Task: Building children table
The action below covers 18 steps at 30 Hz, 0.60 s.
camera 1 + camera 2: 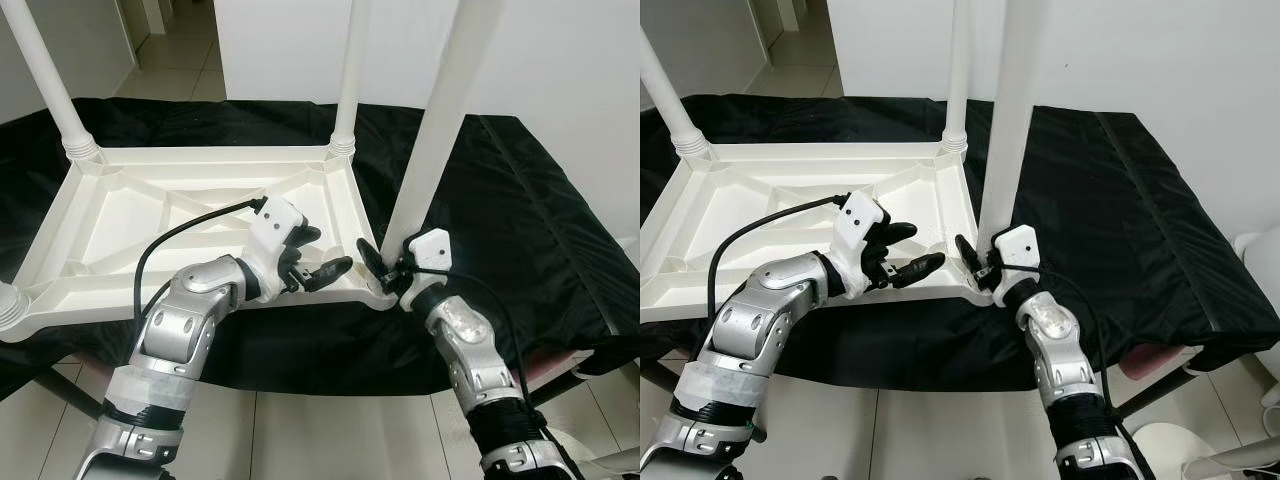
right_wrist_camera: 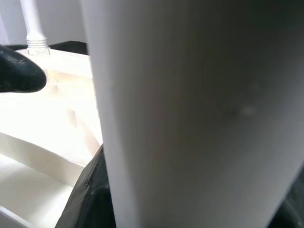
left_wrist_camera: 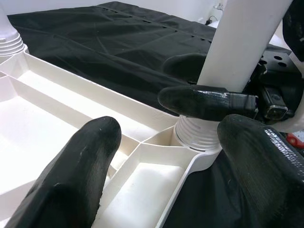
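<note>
Children's table [image 1: 190, 215] lies inverted on black cloth [image 1: 500, 200]. Right gripper [image 1: 385, 268] clasps the near-right leg [image 1: 440, 120] at its socket; left gripper [image 1: 315, 262], fingers wide, hovers beside it.

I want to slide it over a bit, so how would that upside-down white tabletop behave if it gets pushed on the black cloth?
The tabletop looks like thin ribbed plastic, so probably stiff yet light. On the black cloth it may drag and bunch the fabric. With tall legs upright and the right gripper around one, a high push could tip it.

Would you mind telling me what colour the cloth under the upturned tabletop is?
The cloth is plain black, clearest in the left eye view.
</note>
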### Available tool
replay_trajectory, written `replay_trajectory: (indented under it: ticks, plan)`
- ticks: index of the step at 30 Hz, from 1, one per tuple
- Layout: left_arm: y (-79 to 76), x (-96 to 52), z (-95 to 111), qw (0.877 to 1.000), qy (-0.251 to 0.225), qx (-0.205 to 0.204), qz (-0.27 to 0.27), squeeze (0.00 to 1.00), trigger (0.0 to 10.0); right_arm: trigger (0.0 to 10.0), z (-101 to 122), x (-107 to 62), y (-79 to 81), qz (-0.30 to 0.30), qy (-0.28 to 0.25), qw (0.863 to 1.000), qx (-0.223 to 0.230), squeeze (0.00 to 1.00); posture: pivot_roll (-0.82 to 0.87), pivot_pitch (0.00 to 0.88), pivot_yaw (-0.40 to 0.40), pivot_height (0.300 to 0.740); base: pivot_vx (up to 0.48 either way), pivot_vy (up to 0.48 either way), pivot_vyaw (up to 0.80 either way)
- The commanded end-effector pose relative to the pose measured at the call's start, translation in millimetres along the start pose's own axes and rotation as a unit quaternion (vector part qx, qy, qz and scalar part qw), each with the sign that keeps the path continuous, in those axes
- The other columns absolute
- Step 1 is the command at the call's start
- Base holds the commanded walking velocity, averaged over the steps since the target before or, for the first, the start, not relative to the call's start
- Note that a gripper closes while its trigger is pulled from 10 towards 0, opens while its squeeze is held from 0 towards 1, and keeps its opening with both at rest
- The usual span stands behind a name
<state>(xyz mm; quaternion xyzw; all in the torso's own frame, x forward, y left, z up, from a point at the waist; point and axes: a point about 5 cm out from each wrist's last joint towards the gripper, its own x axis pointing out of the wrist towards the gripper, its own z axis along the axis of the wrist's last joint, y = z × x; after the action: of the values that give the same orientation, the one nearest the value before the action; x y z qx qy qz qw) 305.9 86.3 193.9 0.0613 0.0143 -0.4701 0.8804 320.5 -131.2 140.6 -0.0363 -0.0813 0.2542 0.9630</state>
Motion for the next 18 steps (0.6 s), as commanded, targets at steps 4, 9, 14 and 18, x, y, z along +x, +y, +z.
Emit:
replay_trajectory:
  ticks: [4,9,14,18]
  plan:
    - [5.0,1.6,4.2,0.999,-0.003,0.002,0.052,0.0,10.0,10.0,-28.8,-5.7,-3.1,-0.017,0.079,0.995,0.054,0.0,0.01,0.068,-0.003,0.74,0.0,0.0,0.0]
    - [5.0,1.4,4.2,0.999,-0.003,0.003,0.054,0.0,10.0,10.0,-30.1,-4.8,-7.3,-0.036,0.087,0.993,0.065,0.0,0.01,0.068,-0.003,0.74,0.0,0.0,0.0]
    - [4.9,0.5,4.7,0.998,-0.004,0.002,0.055,0.0,10.0,10.0,-29.8,-3.7,-8.0,-0.046,0.091,0.993,0.064,0.0,0.02,0.071,-0.004,0.74,0.0,0.0,0.0]
    - [5.0,0.5,5.0,0.998,-0.004,0.003,0.056,0.0,10.0,10.0,-31.5,-3.2,-10.3,-0.062,0.104,0.991,0.059,0.0,0.01,0.07,-0.002,0.74,0.0,0.0,0.0]
